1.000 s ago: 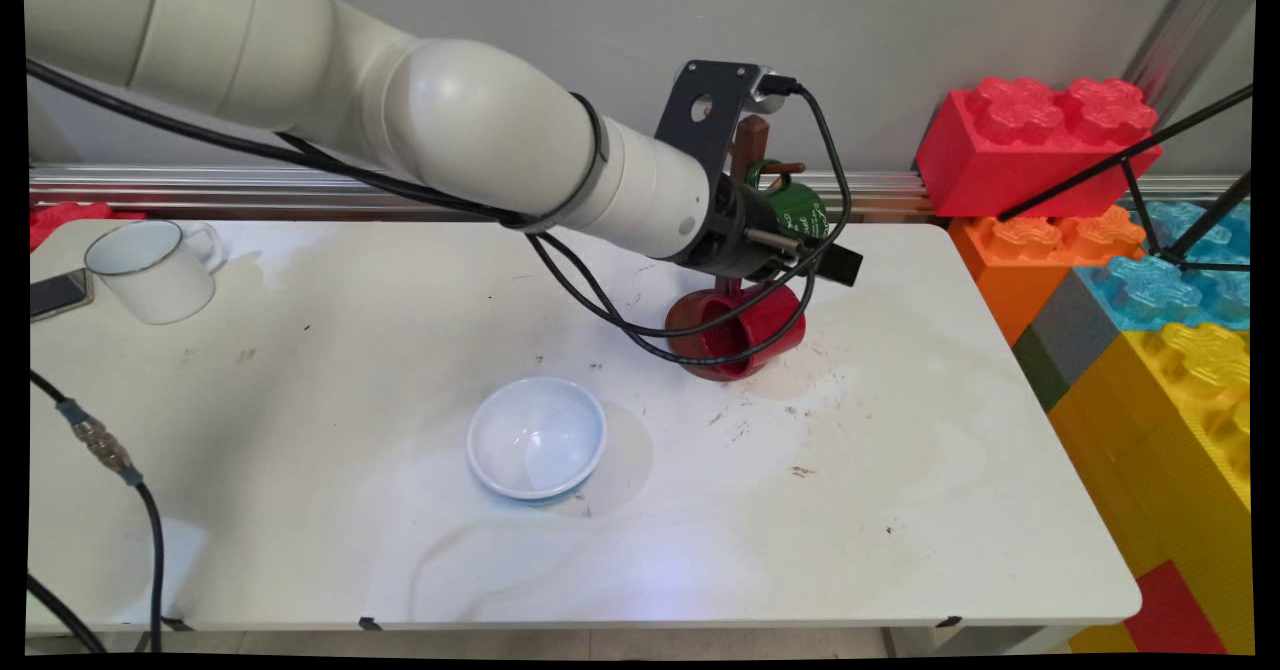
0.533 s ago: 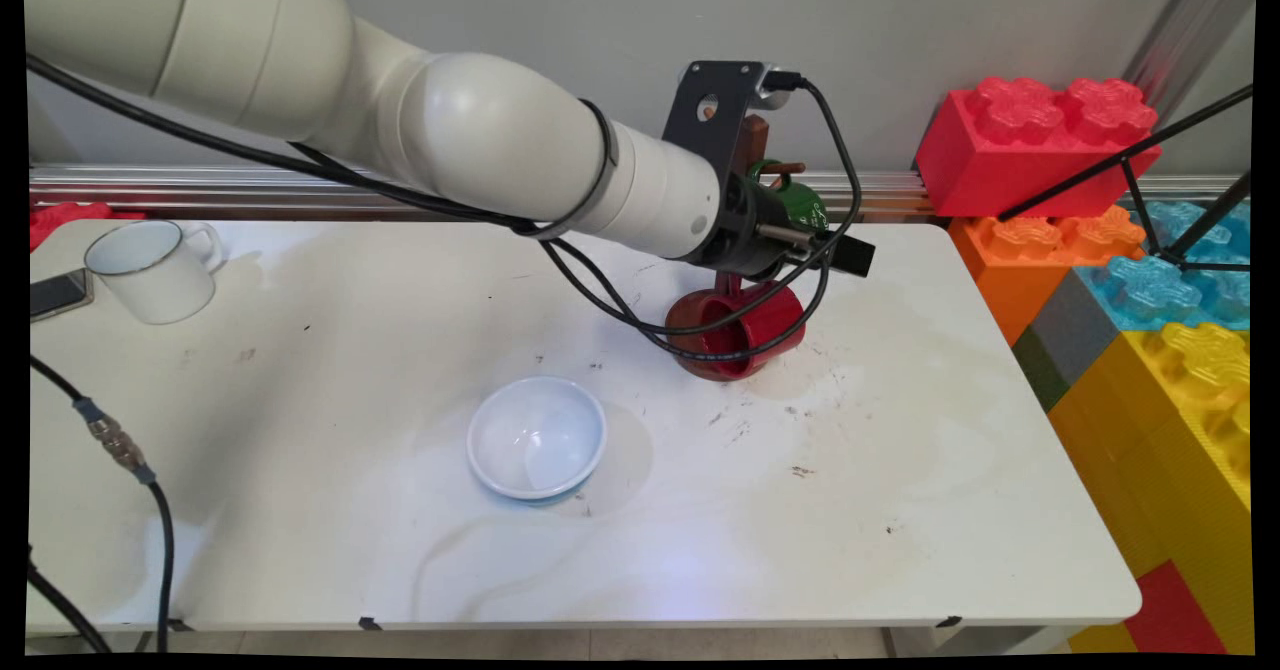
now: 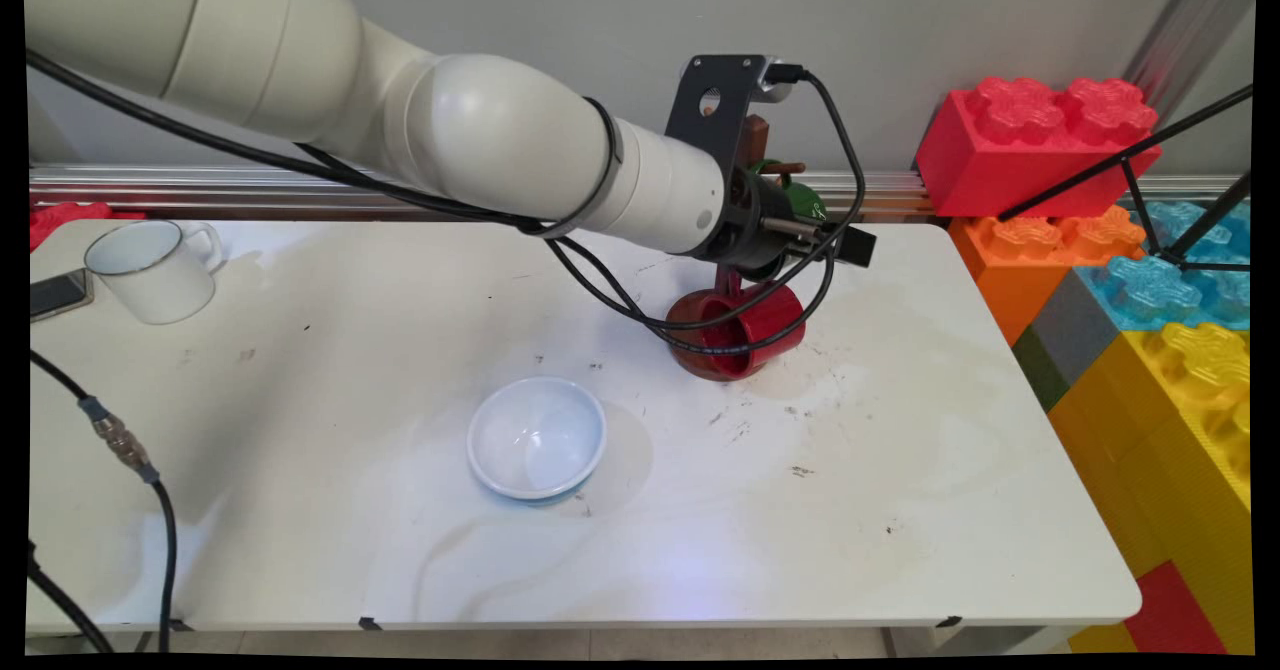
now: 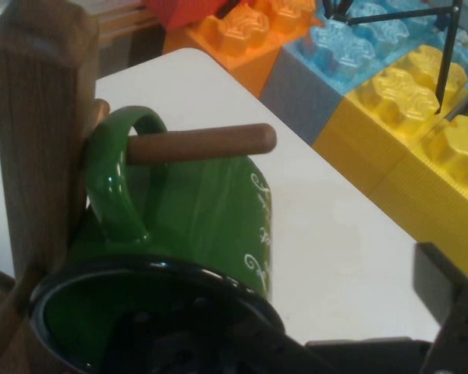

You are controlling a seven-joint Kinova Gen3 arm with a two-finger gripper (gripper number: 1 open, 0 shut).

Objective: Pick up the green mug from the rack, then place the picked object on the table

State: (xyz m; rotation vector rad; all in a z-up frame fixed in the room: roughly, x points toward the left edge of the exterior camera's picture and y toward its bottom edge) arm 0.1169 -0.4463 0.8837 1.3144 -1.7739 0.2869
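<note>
On tabletop point(image 3: 900, 510), far side: wooden mug rack point(image 4: 39, 140); green mug point(image 4: 210, 218) hung by handle on peg point(image 4: 199, 143); red mug point(image 3: 745, 330) below. Gripper point(image 3: 815, 240) just beside green mug; fingers wide open.

White mug point(image 3: 155, 268), phone point(image 3: 58, 292) (far left), bowl point(image 3: 537, 439), toy bricks point(image 3: 1035, 145).

The main view looks down across the white counter point(image 3: 300, 370) toward twelve o'clock; the hand view sits close against the glossy green ceramic mug point(image 4: 210, 210) point(image 3: 803, 200), shared by both.
</note>
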